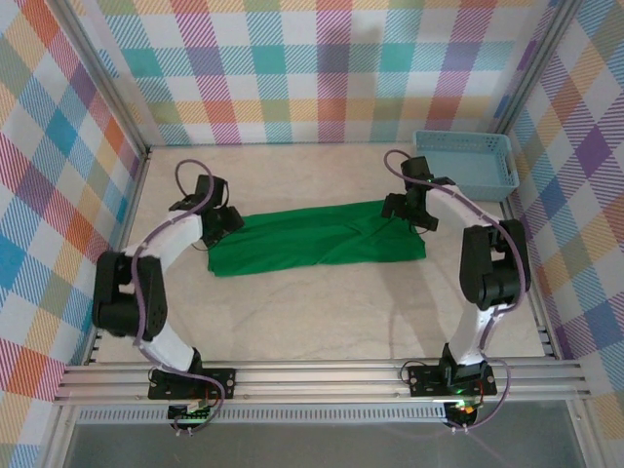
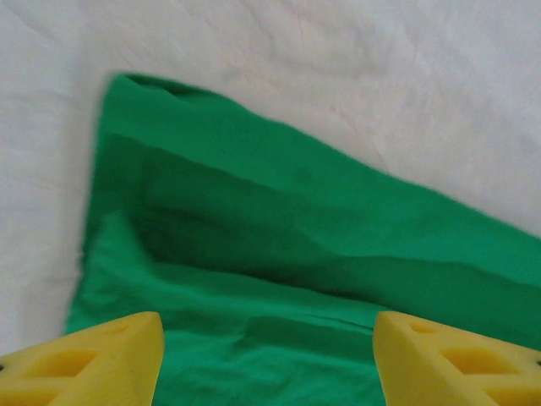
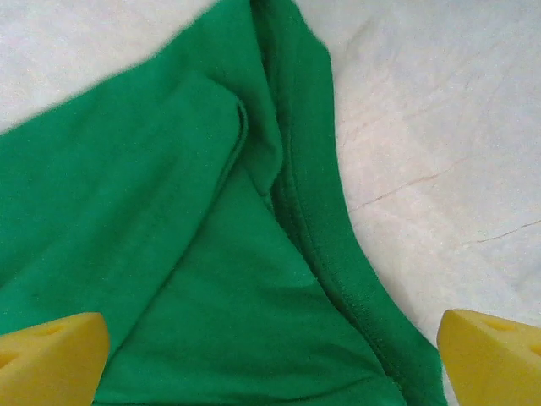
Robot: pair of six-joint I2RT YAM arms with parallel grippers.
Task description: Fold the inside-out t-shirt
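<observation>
Two grippers, both spread and empty. The left gripper (image 1: 226, 222) hovers over the bright green cloth t-shirt (image 1: 312, 244), a long flat band, at the end farthest from the light blue plastic basket (image 1: 466, 161). The right gripper (image 1: 402, 207) hovers over the basket-side end. Each should probably pinch every layer at its corner.

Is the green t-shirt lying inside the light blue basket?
No, the green t-shirt lies spread on the table, apart from the light blue basket in the far right corner.

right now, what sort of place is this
Probably a robot lab test cell: left arm and right arm bolted to an aluminium rail, plaid walls boxing in the table, a green t-shirt spread between them.
</observation>
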